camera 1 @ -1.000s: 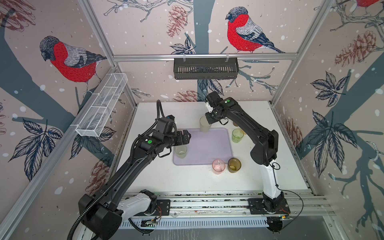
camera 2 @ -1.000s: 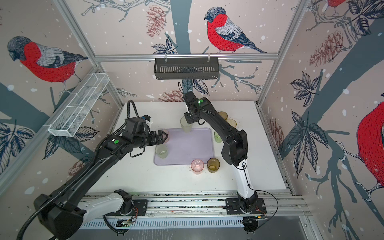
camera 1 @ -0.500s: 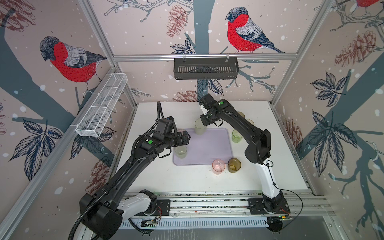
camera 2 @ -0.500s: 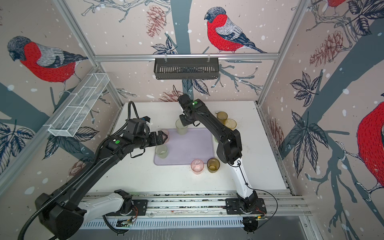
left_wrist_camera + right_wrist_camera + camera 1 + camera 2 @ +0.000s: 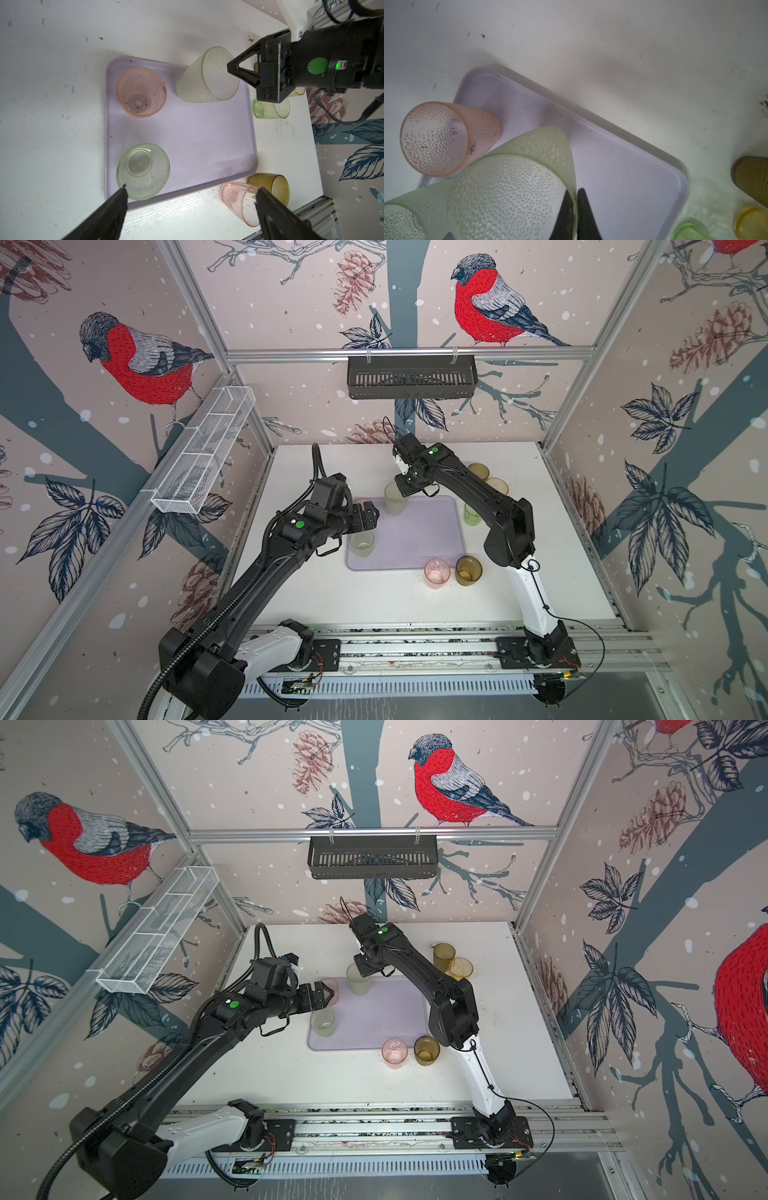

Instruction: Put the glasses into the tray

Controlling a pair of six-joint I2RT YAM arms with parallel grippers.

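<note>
At the far edge of the tray (image 5: 187, 135), your right gripper (image 5: 574, 190) is pressed together on the rim wall of the pale frosted green tumbler (image 5: 508, 187), with one finger inside the mouth and one outside. That rim pinch looks deliberate: it needs no room on either side of the glass, so you can set it down close to its neighbours. The tumbler hangs tilted with its base just inside the tray's far rim, and I cannot tell whether the base touches the tray floor. Just beside it, upright in the far-left corner, stands a pink tumbler (image 5: 141, 91). A second green tumbler (image 5: 143, 171) stands in the near-left corner, so by my count three of the eight are in or at the tray. Your left gripper (image 5: 191, 188) is spread wide and holds nothing, hanging above that near-left corner and well apart from the right arm's work. Off the tray, on the table (image 5: 374, 605), you have a brighter green tumbler (image 5: 471, 514) by the right rim, another pink tumbler (image 5: 437, 572) and an olive-brown tumbler (image 5: 468, 570) by the near rim, and two amber tumblers (image 5: 444, 956) at the back right.
</note>
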